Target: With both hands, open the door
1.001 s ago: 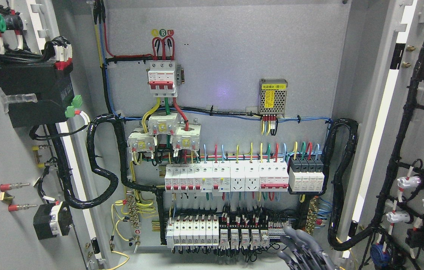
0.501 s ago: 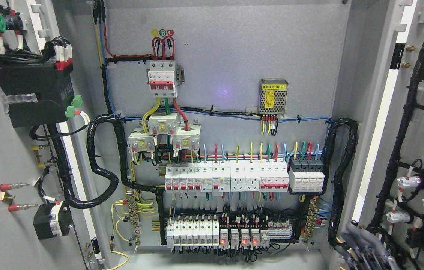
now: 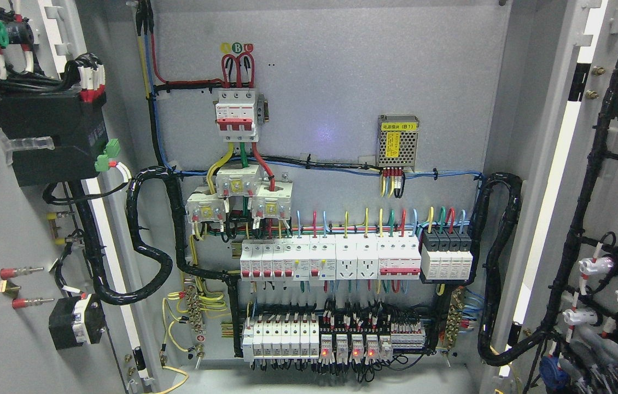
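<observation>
Doors of the electrical cabinet: both swung open. Left door [image 3: 8, 219], left of the grey back panel [image 3: 342, 82], carries a black module and red-tipped terminals. Right door [image 3: 604, 191], right of the panel, carries black wire harnesses and white connectors. Back panel: red-and-white main breaker [image 3: 237, 112] at upper centre; mesh-cased power supply [image 3: 397, 141] to its right; row of white breakers [image 3: 331, 260] below; relay row [image 3: 353, 346] with red lamps lit at the bottom. Right robot hand [image 3: 601, 355]: grey, blurred, before the right door's lower part; grip state cannot be told.
</observation>
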